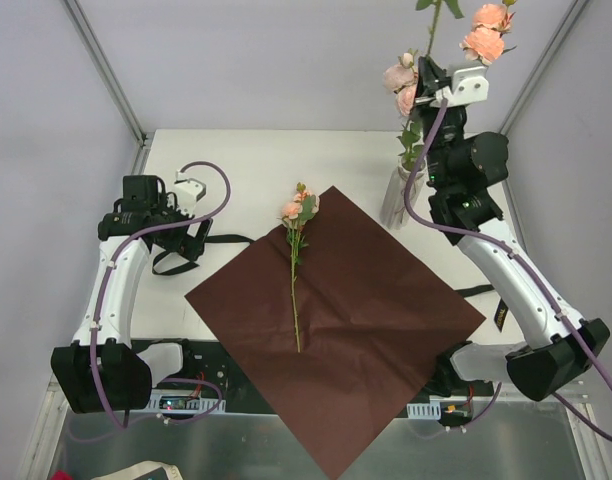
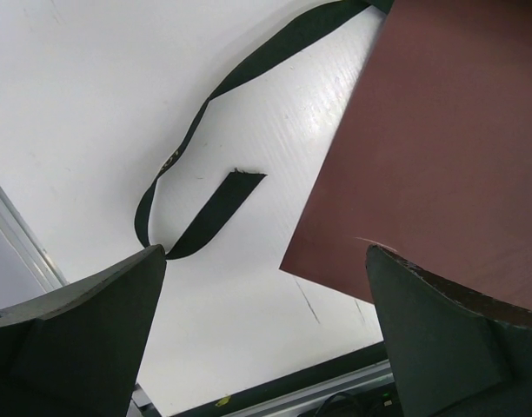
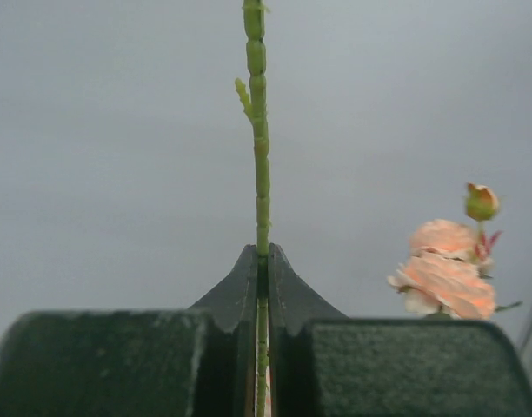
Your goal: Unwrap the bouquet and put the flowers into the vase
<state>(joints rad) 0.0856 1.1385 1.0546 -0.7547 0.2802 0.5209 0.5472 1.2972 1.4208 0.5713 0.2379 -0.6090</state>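
The dark red paper (image 1: 356, 320) of the bouquet lies unfolded flat on the table. One of the flowers (image 1: 294, 262) rests on it, pink bloom toward the back. The pale vase (image 1: 393, 200) stands at the back right with leafy stems and pink blooms (image 1: 400, 78) rising from it. High above the vase, my right gripper (image 1: 426, 82) (image 3: 262, 252) is shut on a thin green stem (image 3: 261, 156); peach blooms (image 1: 488, 30) (image 3: 444, 271) hang close by. My left gripper (image 2: 266, 261) (image 1: 176, 235) hovers open over the table left of the paper's corner (image 2: 440, 148), holding nothing.
The black ribbon (image 1: 186, 255) (image 2: 205, 122) lies loose on the white table beside the paper's left corner, under my left gripper. Metal frame posts (image 1: 106, 70) and grey walls close in the back and sides. The paper's front corner overhangs the near edge (image 1: 336, 455).
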